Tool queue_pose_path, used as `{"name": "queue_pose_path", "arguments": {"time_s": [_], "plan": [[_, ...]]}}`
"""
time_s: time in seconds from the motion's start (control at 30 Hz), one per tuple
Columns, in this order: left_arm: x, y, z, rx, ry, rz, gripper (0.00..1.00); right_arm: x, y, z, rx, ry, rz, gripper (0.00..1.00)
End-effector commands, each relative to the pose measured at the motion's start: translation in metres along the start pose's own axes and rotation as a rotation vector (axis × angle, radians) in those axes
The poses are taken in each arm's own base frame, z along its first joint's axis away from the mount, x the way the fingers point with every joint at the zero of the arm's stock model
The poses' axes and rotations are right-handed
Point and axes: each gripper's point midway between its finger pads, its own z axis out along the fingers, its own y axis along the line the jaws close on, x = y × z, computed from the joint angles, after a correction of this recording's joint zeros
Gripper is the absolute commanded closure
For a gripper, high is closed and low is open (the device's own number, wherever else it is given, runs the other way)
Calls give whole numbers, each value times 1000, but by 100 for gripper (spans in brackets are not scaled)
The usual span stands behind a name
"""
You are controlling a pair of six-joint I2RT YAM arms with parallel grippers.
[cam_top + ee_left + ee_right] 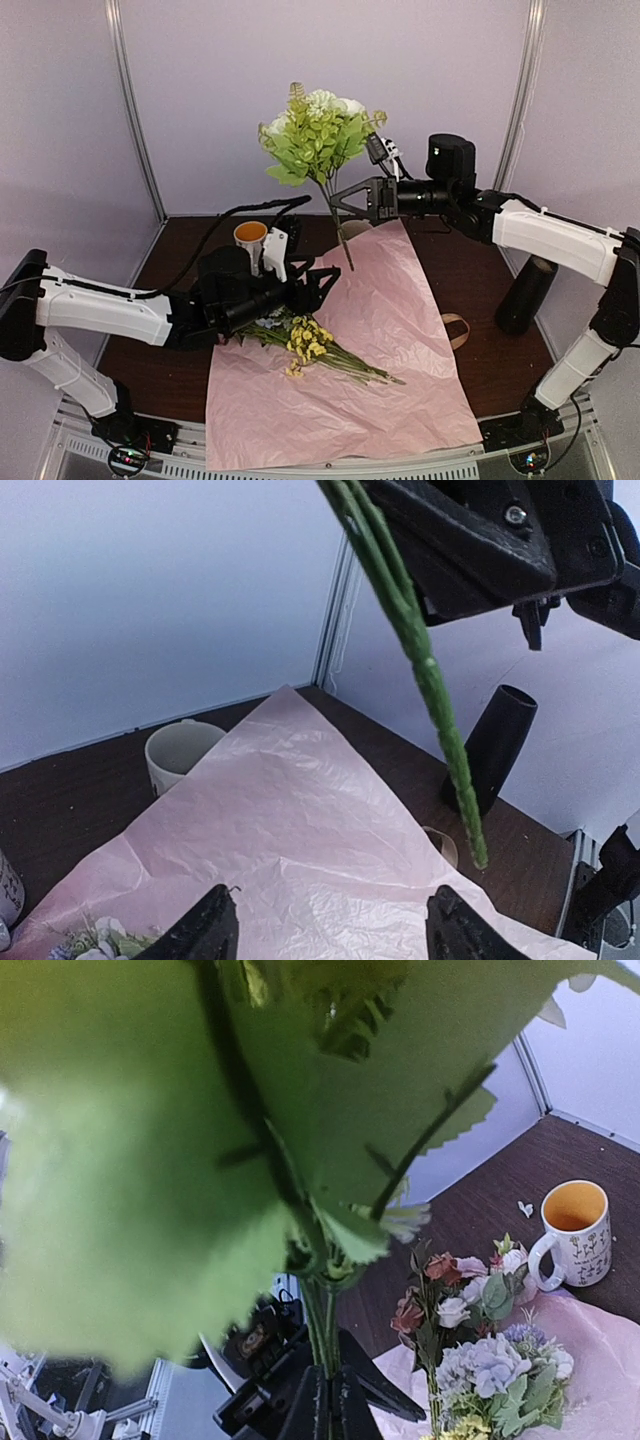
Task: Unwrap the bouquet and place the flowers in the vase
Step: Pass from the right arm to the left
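Observation:
My right gripper [336, 199] is shut on the stems of a leafy flower bunch with white blooms [318, 135], held upright high over the table's back. Its green stems [430, 680] hang down in front of my left gripper [330, 935], which is open and empty well above the pink paper [390, 330]. The rest of the flowers [310, 345], the unwrapped bouquet, lie on that flat paper below the left gripper. The black vase [527, 295] stands at the right, apart from both grippers. In the right wrist view the fingers [318, 1405] pinch the stems, and big leaves [200, 1110] fill the frame.
A mug with an orange inside [250, 237] stands at the back left. A cream mug [180, 755] sits behind the paper's far corner. A beige ribbon loop [456, 330] lies by the paper's right edge. Pale walls close in the back and sides.

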Motion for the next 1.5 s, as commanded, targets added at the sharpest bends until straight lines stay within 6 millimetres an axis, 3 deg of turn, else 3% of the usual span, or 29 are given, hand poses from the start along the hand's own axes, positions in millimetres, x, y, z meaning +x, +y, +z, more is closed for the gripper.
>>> {"name": "queue_pose_path", "arguments": {"time_s": [0.0,0.37,0.6,0.73,0.97,1.23,1.47], "plan": [[-54,-27,6,103,-209,-8,34,-43,21,1,-102,-117,-5,100],[-61,-41,21,157,-232,-1,46,-43,19,3,-102,-129,-5,100],[-37,-73,24,346,-143,41,34,-48,18,3,-97,-128,-33,100],[-33,-61,18,302,-168,-6,34,-51,20,3,-108,-134,-36,100],[-56,-44,20,197,-237,-22,34,-46,18,4,-110,-131,-23,100],[-67,-34,18,202,-265,-42,60,-33,13,2,-89,-109,-33,100],[-68,-35,18,223,-266,-43,91,-17,0,3,-40,-75,-40,100]]}}
